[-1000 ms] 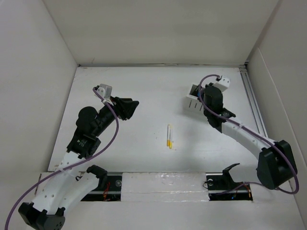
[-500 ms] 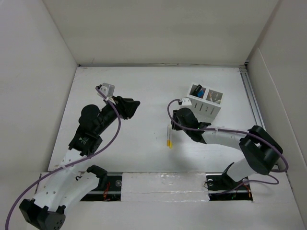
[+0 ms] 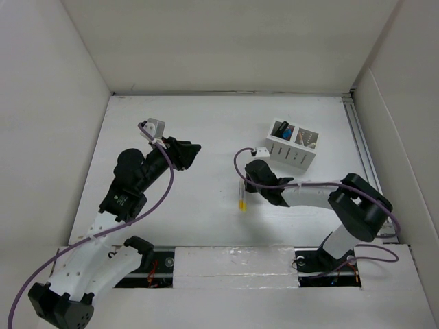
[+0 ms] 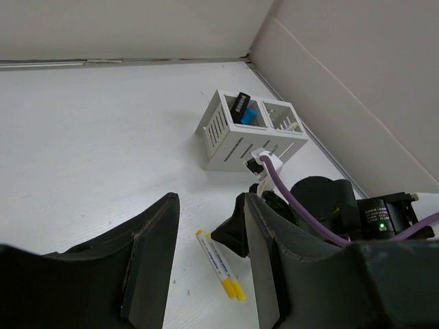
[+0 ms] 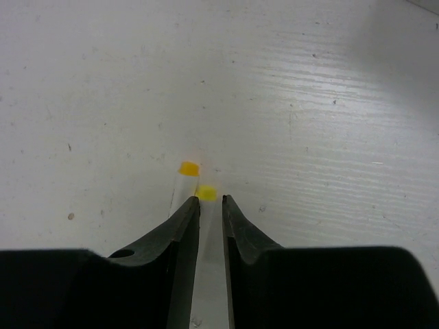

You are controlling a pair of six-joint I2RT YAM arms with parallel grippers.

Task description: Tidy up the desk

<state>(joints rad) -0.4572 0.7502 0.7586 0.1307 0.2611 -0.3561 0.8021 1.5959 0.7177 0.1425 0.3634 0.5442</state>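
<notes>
Two white markers with yellow ends (image 3: 241, 195) lie side by side on the white desk (image 3: 206, 123) near its middle. My right gripper (image 3: 247, 182) is down at their far end. In the right wrist view its jaws (image 5: 210, 200) are slightly open around one marker (image 5: 208, 194), while the second marker (image 5: 185, 177) lies just left of the left finger. My left gripper (image 3: 191, 152) hovers open and empty over the desk's left half. Its wrist view shows the markers (image 4: 219, 264) between its fingers (image 4: 209, 205), far below.
A small white slotted organizer box (image 3: 291, 144) stands at the back right, with a black and blue item in one compartment (image 4: 241, 110). A metal rail (image 3: 363, 151) runs along the desk's right edge. White panels wall the desk.
My right arm swung from the organizer box down and left to the markers, and now sits at their far end. The left arm has barely moved.
</notes>
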